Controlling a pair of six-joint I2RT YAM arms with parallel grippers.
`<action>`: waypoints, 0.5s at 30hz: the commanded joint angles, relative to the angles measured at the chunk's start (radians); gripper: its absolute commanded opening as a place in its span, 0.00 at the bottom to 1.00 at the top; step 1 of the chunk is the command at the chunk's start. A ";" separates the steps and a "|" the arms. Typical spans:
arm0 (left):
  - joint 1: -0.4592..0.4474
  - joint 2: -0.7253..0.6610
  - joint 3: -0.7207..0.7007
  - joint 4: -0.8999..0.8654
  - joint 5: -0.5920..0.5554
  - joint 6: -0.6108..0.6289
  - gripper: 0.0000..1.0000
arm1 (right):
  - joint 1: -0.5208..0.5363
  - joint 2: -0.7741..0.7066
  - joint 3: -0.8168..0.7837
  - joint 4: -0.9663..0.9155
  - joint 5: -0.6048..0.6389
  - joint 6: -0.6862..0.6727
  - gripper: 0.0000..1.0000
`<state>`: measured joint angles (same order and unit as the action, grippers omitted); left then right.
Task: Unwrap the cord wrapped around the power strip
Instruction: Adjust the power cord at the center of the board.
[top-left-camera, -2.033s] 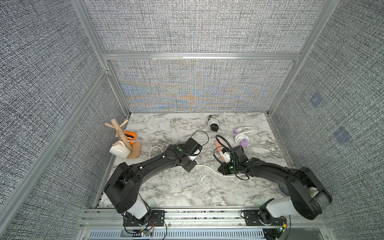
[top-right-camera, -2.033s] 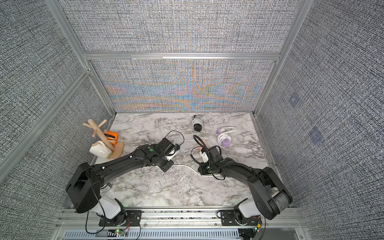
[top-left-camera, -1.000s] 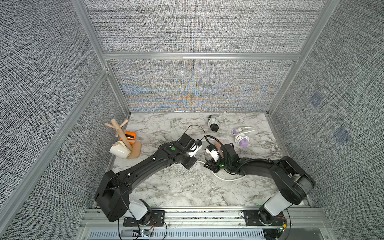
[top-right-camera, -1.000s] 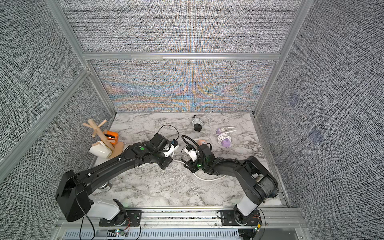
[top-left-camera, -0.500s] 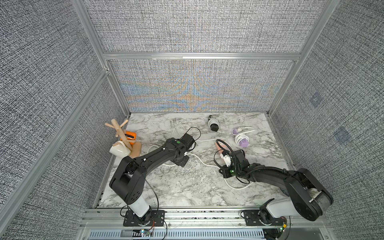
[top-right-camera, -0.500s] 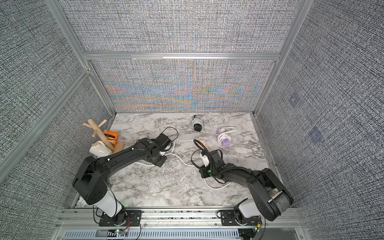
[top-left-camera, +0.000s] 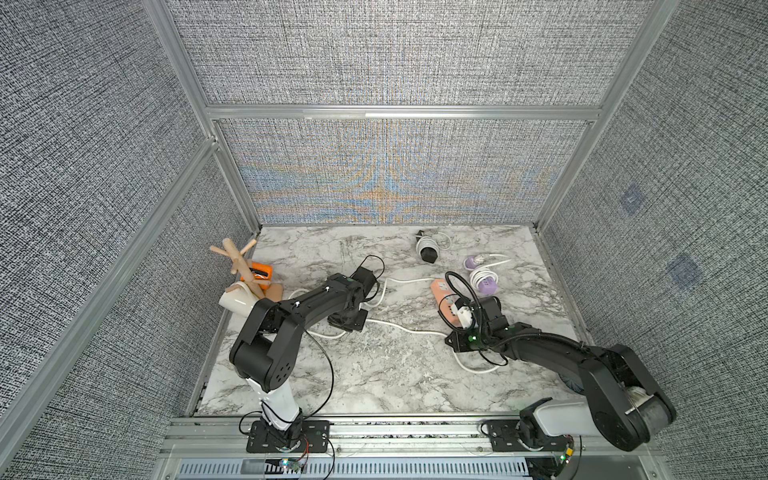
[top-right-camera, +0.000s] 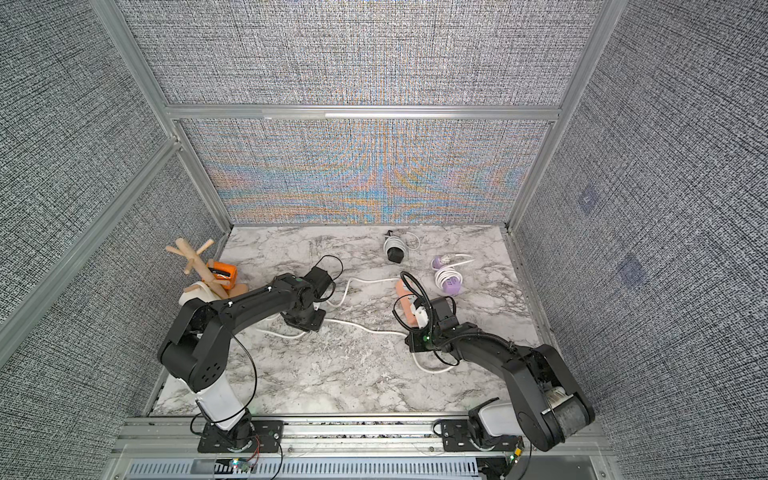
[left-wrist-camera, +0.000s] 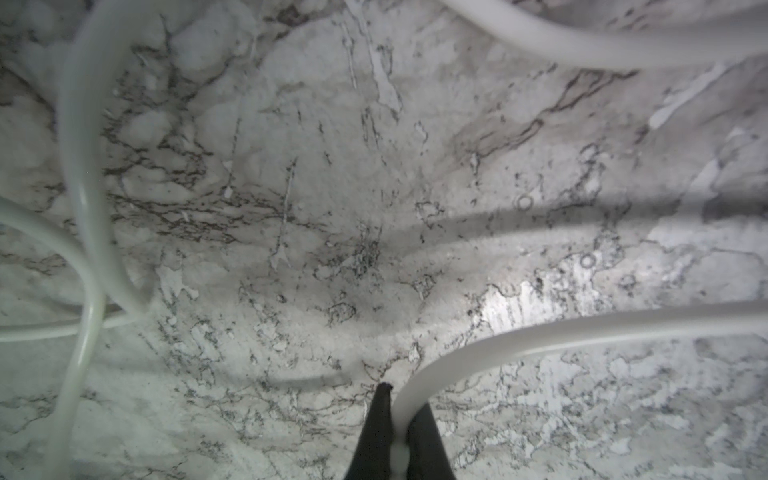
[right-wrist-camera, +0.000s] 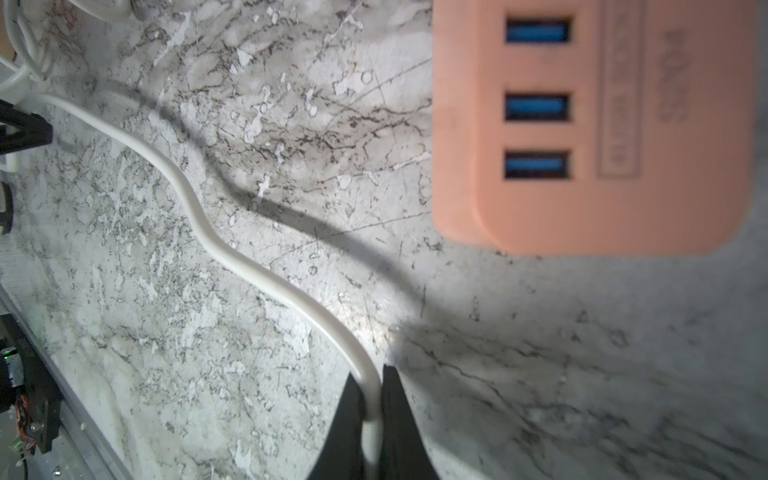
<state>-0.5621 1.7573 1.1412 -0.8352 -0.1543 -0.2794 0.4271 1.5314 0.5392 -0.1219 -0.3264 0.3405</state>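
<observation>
Lettering (right-wrist-camera: 669, 75) on salmon power strip (right-wrist-camera: 706, 187) beside USB ports (right-wrist-camera: 536, 107), blurred, illegible

The power strip (right-wrist-camera: 594, 124) was salmon-orange with three blue ports (right-wrist-camera: 536, 30), its cord (right-wrist-camera: 232, 257) white. The tabletop (top-left-camera: 374, 374) was white marble veined in grey and black. The walls (top-left-camera: 374, 62) were grey, finely woven.

L gripper (left-wrist-camera: 398, 412) pinches the white cord (left-wrist-camera: 582, 328) btwn its two black fingers (left-wrist-camera: 376, 428), jaws clamped tight on it. From the grip the cord arcs away over the marble table (left-wrist-camera: 332, 166), w/ a shadow on the surface. More cord loops cross each other nearby; another stretch curves past, blurred.
</observation>
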 joint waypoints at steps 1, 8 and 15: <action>0.015 -0.013 0.000 -0.082 -0.134 -0.029 0.05 | 0.012 0.002 0.013 -0.124 0.099 0.011 0.15; 0.014 -0.048 -0.015 -0.092 -0.097 -0.018 0.32 | 0.012 -0.028 0.077 -0.167 0.035 -0.007 0.48; 0.014 -0.087 -0.032 -0.089 -0.057 -0.025 0.73 | -0.016 -0.079 0.163 -0.258 0.047 -0.041 0.65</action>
<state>-0.5480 1.6882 1.1103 -0.9138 -0.2276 -0.2962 0.4248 1.4731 0.6678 -0.3431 -0.2928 0.3241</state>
